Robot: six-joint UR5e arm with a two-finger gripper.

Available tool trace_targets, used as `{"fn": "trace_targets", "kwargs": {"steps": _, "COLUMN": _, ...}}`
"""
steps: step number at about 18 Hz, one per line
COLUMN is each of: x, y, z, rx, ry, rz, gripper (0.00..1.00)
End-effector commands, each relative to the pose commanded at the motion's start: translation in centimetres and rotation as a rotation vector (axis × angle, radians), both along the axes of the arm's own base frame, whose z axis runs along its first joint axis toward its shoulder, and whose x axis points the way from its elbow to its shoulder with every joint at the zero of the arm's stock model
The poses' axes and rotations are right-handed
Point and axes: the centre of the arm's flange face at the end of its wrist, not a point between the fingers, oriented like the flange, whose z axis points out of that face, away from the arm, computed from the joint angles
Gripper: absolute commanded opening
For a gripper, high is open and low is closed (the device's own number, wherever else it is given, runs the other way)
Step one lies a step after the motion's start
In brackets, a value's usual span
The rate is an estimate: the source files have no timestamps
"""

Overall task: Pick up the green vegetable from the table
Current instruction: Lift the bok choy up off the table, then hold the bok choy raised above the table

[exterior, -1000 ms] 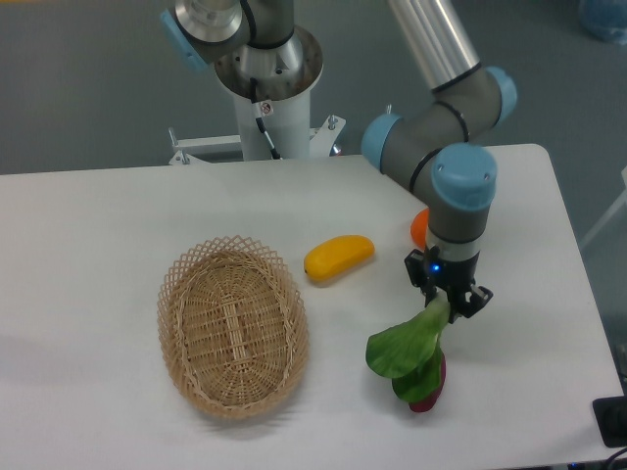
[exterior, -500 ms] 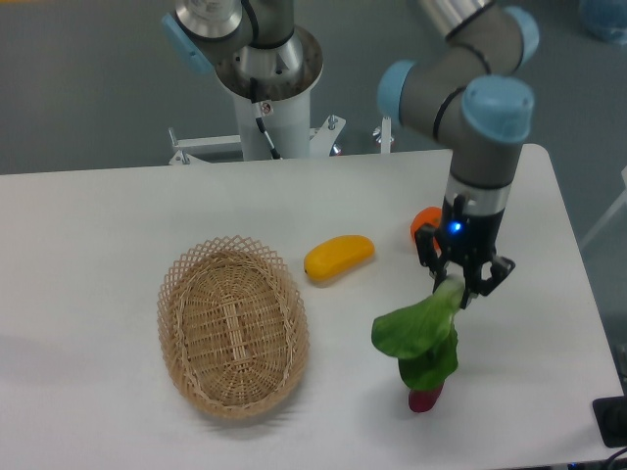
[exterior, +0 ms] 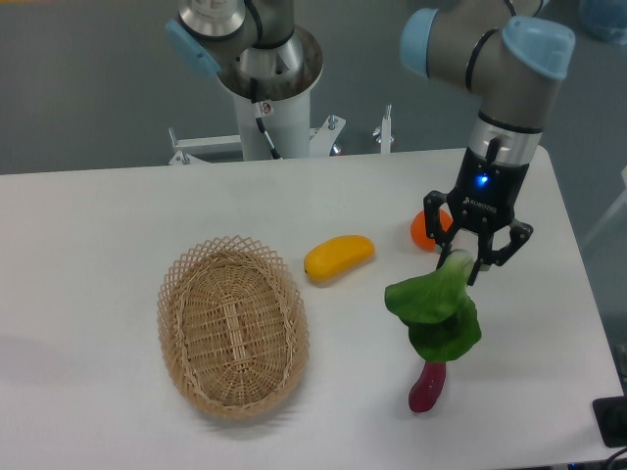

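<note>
hanging from its pale stalk, green vegetable [exterior: 436, 313] lifted clear of the table [exterior: 118, 225], leaves drooping downward, dark green and broad, stalk end uppermost. clamped at that stalk by the gripper [exterior: 474, 262], black fingers closed in on either side of the whitish tip, pointing down at a slant from the wrist with a small blue light lit on it. placed toward the right part of the tabletop, roughly at four o'clock from the table's middle.

just under the leaves, at six o'clock from them: small purple piece [exterior: 427, 386], lying on the white surface, its top end partly hidden behind the lowest leaf; touching or not, cannot tell. at ten o'clock from the vegetable, well apart: yellow fruit [exterior: 338, 257], lying flat, long axis tilted slightly up to the right. at twelve o'clock, behind the gripper's left finger: orange round thing [exterior: 423, 229], partly hidden, most of it showing. farther out at nine o'clock: oval wicker basket [exterior: 233, 325], open weave, sitting on the table left of centre, holding nothing visible.

above the gripper: grey arm segments with light blue joint caps [exterior: 534, 44], rising out of the top edge. at the far edge of the table, around eleven o'clock: arm base column [exterior: 269, 93] on a white mount.
</note>
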Motion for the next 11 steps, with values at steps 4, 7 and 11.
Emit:
{"fn": "trace_targets", "kwargs": {"steps": 4, "x": 0.06, "y": 0.08, "z": 0.00, "rx": 0.000, "ry": 0.000, "rz": -0.002, "gripper": 0.48}}
{"fn": "trace_targets", "kwargs": {"steps": 7, "x": 0.11, "y": 0.06, "z": -0.15, "rx": -0.001, "ry": -0.003, "rz": -0.002, "gripper": 0.48}}
{"fn": "trace_targets", "kwargs": {"steps": 11, "x": 0.28, "y": 0.29, "z": 0.03, "rx": 0.001, "ry": 0.001, "rz": -0.005, "gripper": 0.48}}
